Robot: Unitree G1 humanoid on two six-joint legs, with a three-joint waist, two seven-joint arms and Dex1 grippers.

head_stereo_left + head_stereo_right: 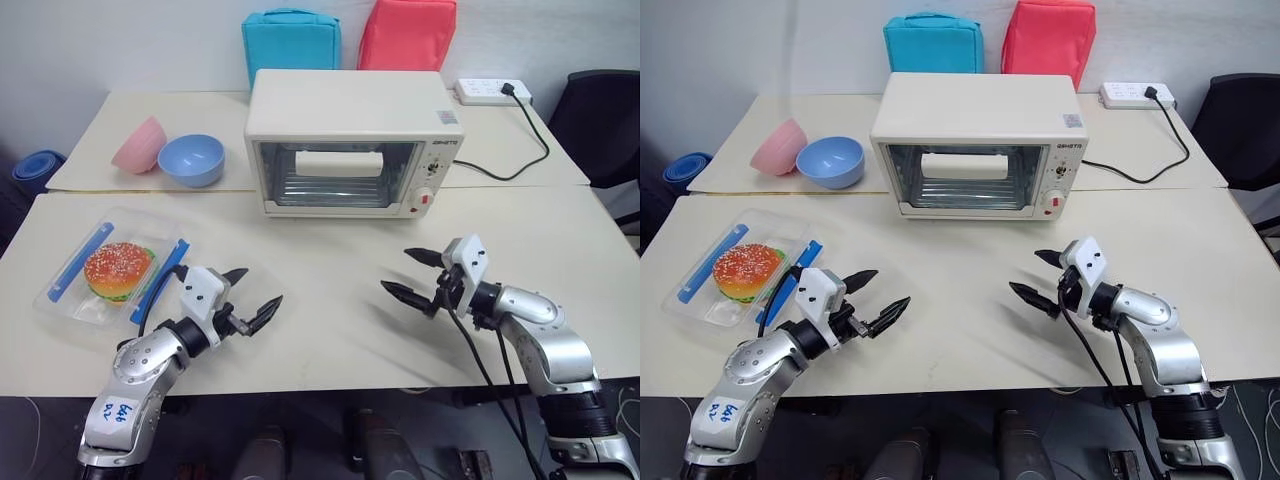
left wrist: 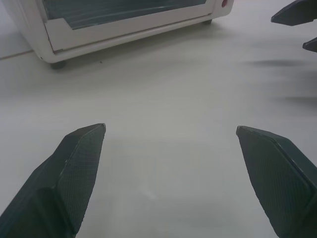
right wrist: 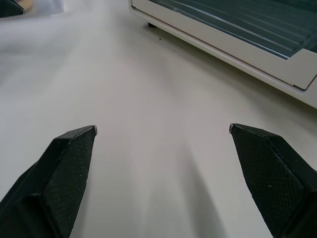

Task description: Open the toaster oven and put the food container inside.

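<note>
Left eye view: oven (image 1: pixel 352 140) is seen at the far middle of the worktop (image 1: pixel 330 300) w/ door shut, and container (image 1: pixel 113 272) is set at the near left, just beside the left end effector (image 1: pixel 250 297); both it and the right end effector (image 1: pixel 412 273) are held wide and empty over bare worktop. If the handle (image 1: pixel 338 163) is pulled w/o the body being steadied, the light oven could be dragged or tipped fwd. If the door isn't dropped fully, the container could be knocked against it, and a hold on the clear lid could be lost.
</note>
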